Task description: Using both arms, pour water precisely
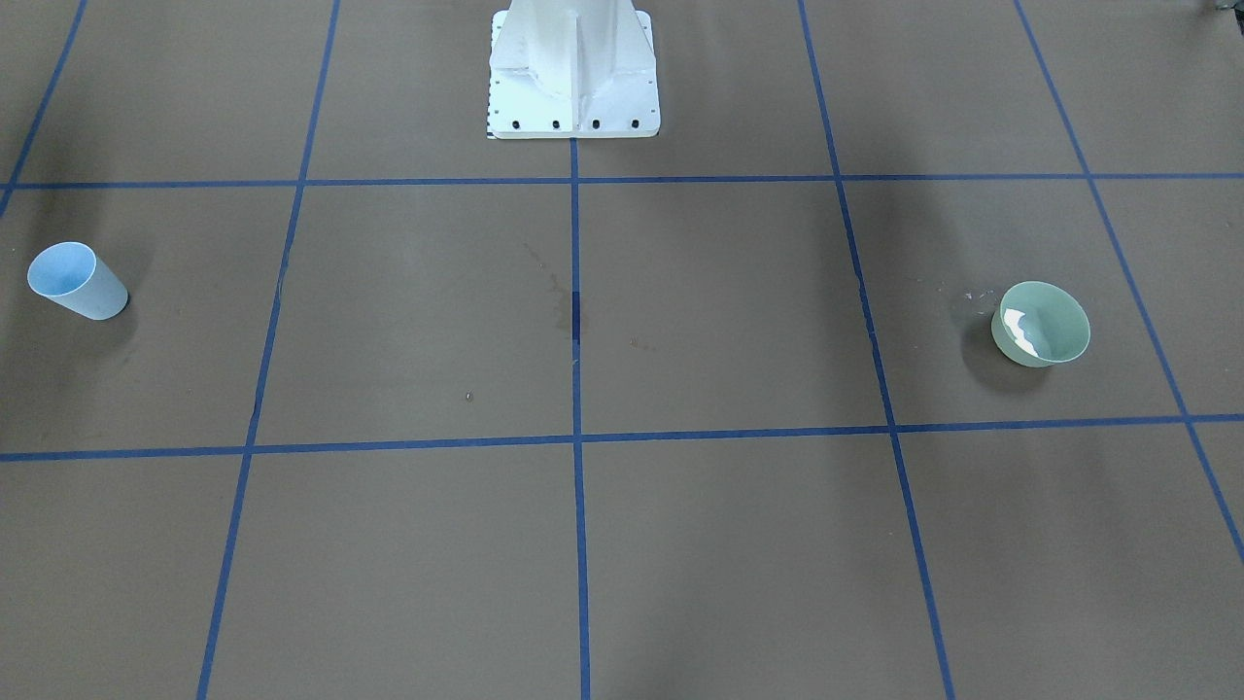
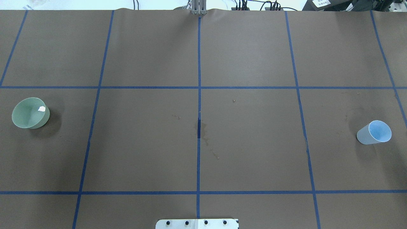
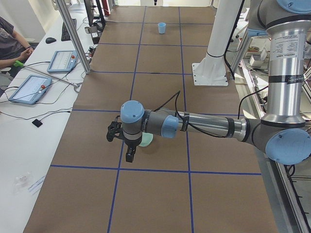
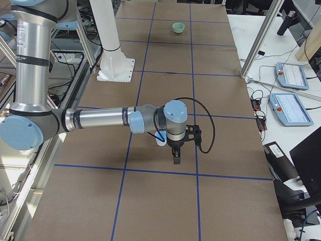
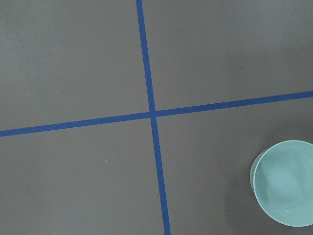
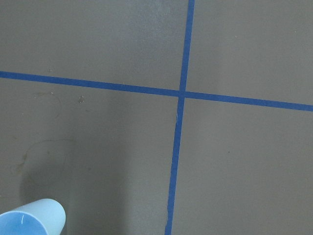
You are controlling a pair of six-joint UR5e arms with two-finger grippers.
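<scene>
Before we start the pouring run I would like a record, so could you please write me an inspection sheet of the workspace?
Surface: brown table with a blue tape grid; dried stains near the centre.
Job's things: green bowl on the robot's left, blue cup on its right, both upright; water not made out, only a white glint in the bowl.
Clutter: nothing seen beyond small specks.
Hands: left hand hangs near the bowl, right hand near the cup; open or shut cannot be told.
Cables: a black cable loops at the right wrist.
Surroundings: a seated person and tablets on a side desk.
</scene>
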